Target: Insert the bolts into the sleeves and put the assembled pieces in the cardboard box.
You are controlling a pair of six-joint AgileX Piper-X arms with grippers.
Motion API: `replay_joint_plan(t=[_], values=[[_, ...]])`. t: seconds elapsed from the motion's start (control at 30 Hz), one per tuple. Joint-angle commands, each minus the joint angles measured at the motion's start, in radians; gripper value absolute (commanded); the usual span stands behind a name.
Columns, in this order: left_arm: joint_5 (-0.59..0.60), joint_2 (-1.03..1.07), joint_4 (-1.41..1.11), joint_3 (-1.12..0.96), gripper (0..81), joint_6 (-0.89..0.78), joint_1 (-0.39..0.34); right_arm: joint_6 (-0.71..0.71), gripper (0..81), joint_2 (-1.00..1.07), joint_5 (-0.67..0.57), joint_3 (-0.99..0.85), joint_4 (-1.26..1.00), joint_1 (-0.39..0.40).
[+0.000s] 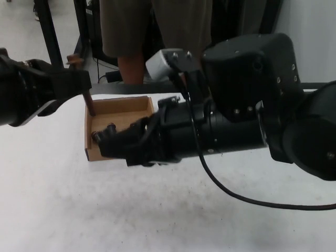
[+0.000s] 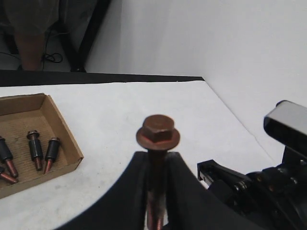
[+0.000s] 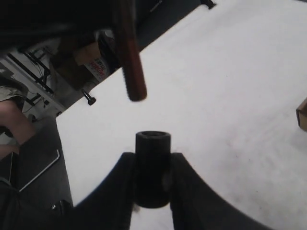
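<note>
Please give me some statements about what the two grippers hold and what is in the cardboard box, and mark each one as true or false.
1. The left gripper holds a copper-coloured bolt. True.
2. The right gripper is empty. False: it is shut on a black sleeve.
3. The bolt is already inside the sleeve. False: in the right wrist view its tip is apart from the sleeve's open end.
4. The cardboard box already holds several assembled pieces. True.
</note>
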Motion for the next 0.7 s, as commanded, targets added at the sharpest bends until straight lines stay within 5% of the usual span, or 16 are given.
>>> replay_joint_plan(t=[0.0,0.67], values=[[0.021,-0.01,-0.024,-0.001,0.8,-0.008,0.001,0.013,0.0,-0.003,-0.015,-0.005,-0.081,-0.002],[0.02,-0.01,-0.022,0.0,0.8,-0.008,0.001,0.013,0.0,-0.003,-0.015,-0.005,-0.124,-0.002]])
